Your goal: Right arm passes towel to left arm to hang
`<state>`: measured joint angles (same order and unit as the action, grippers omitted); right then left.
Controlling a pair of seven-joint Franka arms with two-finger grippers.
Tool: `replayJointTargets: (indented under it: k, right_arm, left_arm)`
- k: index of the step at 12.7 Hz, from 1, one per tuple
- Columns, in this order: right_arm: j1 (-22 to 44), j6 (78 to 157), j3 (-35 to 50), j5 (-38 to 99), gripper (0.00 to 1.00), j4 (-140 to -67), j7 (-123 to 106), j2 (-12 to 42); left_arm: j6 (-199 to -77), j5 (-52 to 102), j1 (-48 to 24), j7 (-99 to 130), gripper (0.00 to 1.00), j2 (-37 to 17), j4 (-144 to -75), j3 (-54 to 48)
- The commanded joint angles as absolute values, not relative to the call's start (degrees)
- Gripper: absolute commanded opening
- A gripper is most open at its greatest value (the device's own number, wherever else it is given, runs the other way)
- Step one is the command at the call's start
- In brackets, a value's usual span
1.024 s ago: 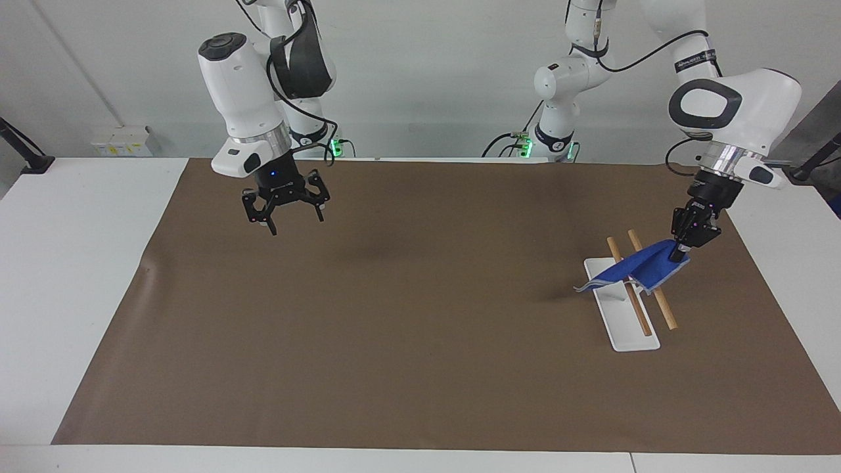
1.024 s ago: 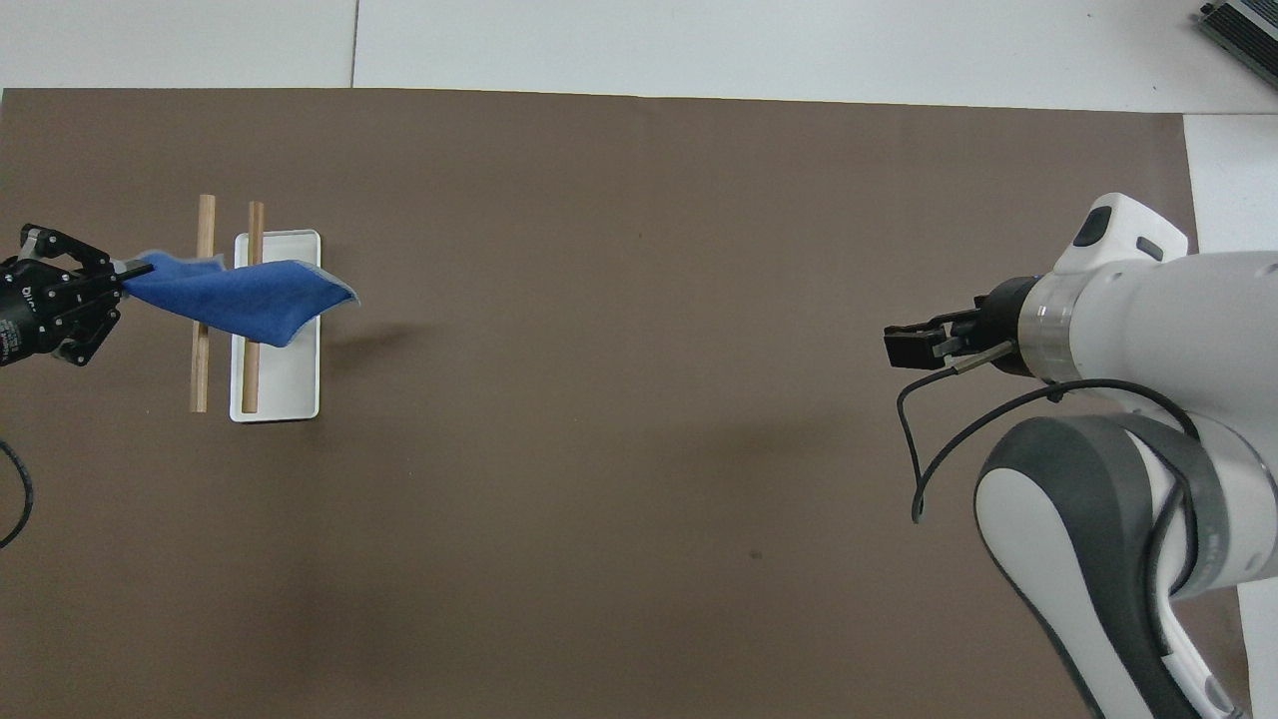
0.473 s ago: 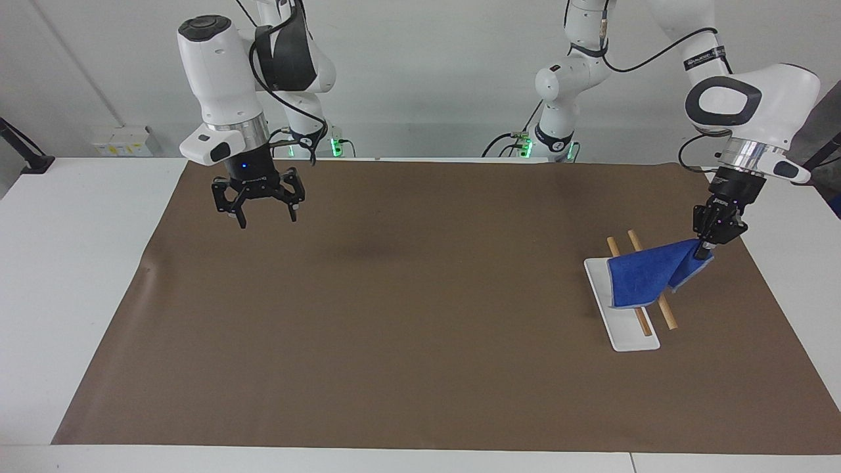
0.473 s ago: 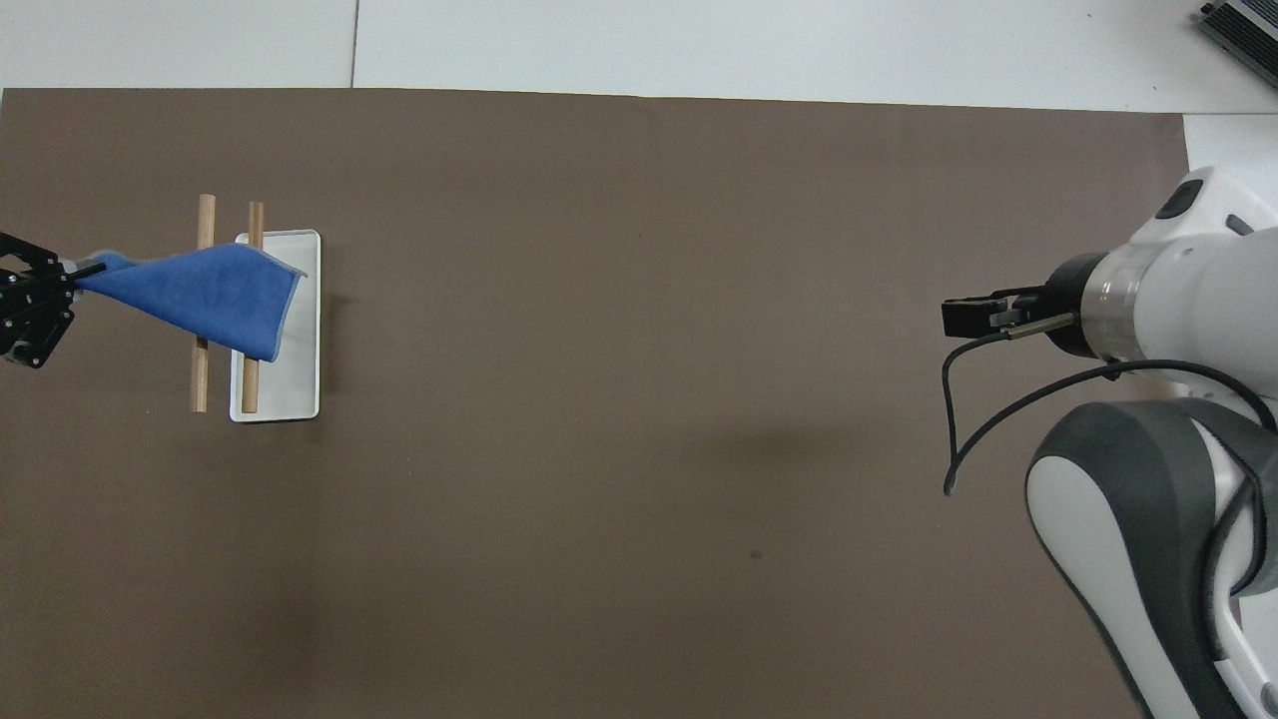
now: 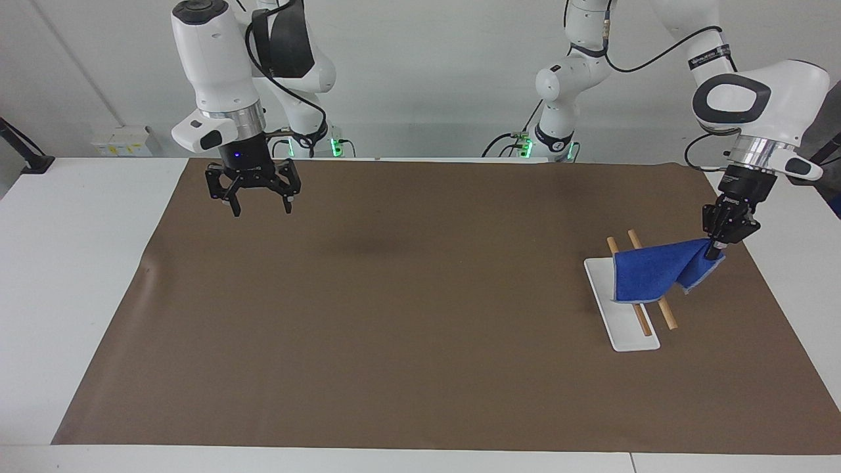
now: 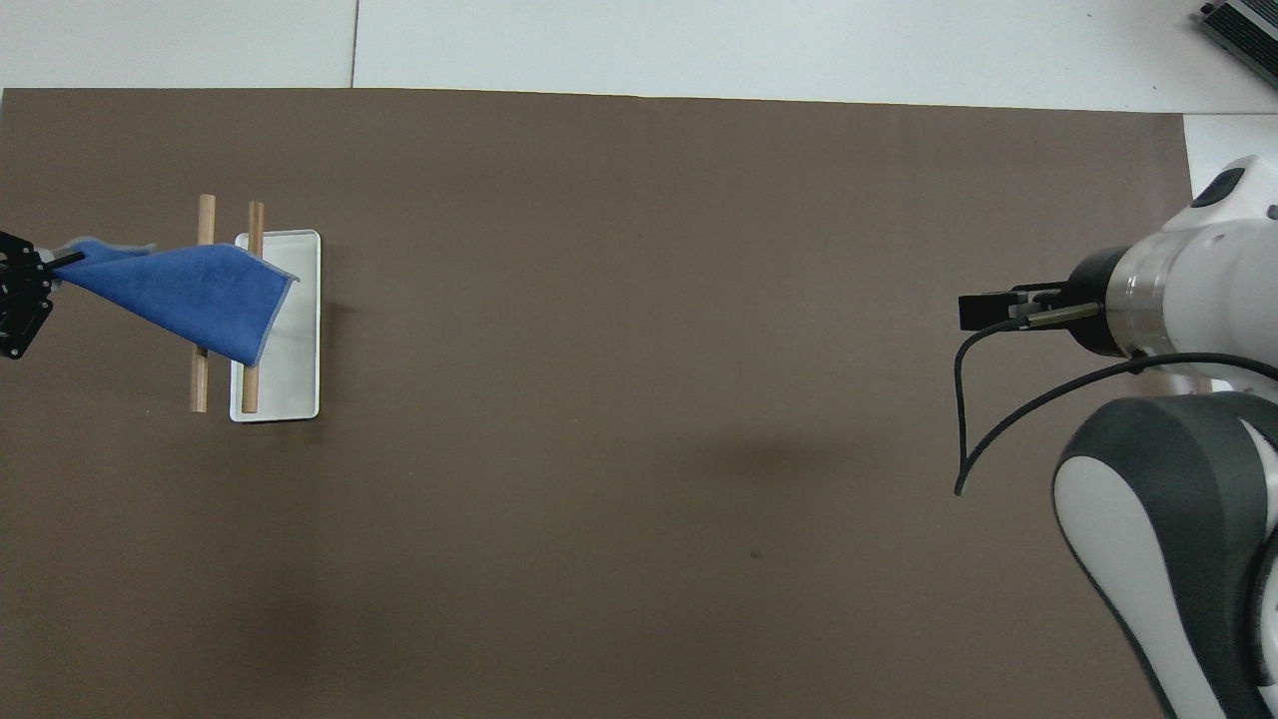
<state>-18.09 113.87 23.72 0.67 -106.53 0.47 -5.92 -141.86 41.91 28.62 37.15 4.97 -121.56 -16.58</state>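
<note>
The hanging step was in hand: the left gripper (image 5: 717, 249), jaws clamped on a corner of the small royal-blue cloth towel (image 5: 647, 270) draped across the rack's two wooden bars (image 5: 657, 307), next needed to let go, while the right gripper (image 5: 254, 195) waited wide-jawed over the brown-covered surface (image 5: 407, 315)

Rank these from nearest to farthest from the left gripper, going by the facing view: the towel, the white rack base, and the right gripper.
1. The towel: pinched at one corner by the left gripper, draped over the rack's wooden bars.
2. The white rack base: under the bars, at the left arm's end.
3. The right gripper: open, raised over the right arm's end.
</note>
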Motion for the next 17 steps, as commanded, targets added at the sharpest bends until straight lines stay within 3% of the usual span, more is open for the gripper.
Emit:
replayJointTargets:
  k: [1, 8, 11, 17]
  right_arm:
    - [-18.7, 112.4, 24.2, -0.6, 1.0, -105.2, 1.9, -5.6]
    - [-19.1, 111.4, 23.1, 0.2, 1.0, -103.6, 1.8, -5.7]
    - [-7.2, 108.7, 9.6, 0.1, 1.0, -102.2, 1.9, -5.6]
    - [0.7, 107.1, 0.4, 0.1, 1.0, -102.4, 1.8, -5.7]
  left_arm:
    - [-141.3, 43.1, 29.4, 36.3, 0.0, 3.9, -120.1, -17.2]
    - [-141.2, 42.4, 30.3, 30.4, 0.0, 4.8, -124.6, -17.1]
    - [-141.1, 42.3, 30.8, 29.9, 0.0, 5.9, -127.4, -17.1]
    - [-140.1, 42.1, 30.1, 28.5, 0.0, 9.4, -133.5, -17.1]
